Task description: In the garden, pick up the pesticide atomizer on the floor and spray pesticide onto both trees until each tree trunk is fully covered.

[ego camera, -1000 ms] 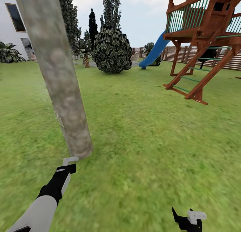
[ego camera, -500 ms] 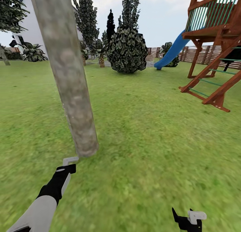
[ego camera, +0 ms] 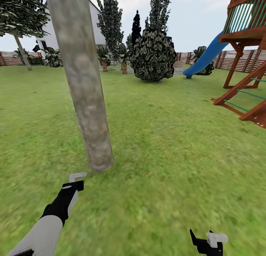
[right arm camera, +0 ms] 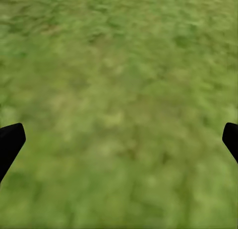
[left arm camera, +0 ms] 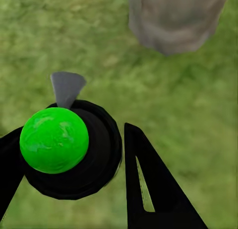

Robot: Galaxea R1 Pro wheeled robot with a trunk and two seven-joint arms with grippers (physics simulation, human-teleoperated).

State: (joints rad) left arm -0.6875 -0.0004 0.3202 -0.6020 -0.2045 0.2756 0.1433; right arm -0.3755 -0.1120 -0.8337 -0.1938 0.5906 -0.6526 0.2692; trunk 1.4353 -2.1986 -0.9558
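Right now the left gripper [left arm camera: 74, 164] has its jaws closed around the atomizer [left arm camera: 67, 147], whose grey nozzle [left arm camera: 67, 87] points at the tree trunk [ego camera: 83, 82] at 10 o'clock, just beyond. At 5 o'clock the right gripper [right arm camera: 119, 139] hangs over the lawn [ego camera: 177, 145], jaws spread wide, empty.

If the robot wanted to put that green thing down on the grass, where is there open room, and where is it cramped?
Open lawn spreads between the thick mottled grey-brown tree trunk, the round dark bush and the brown wooden play frame. The grass under the open right gripper is bare too. It is tight by the trunk's foot, just ahead of the left gripper holding the green-topped black atomizer.
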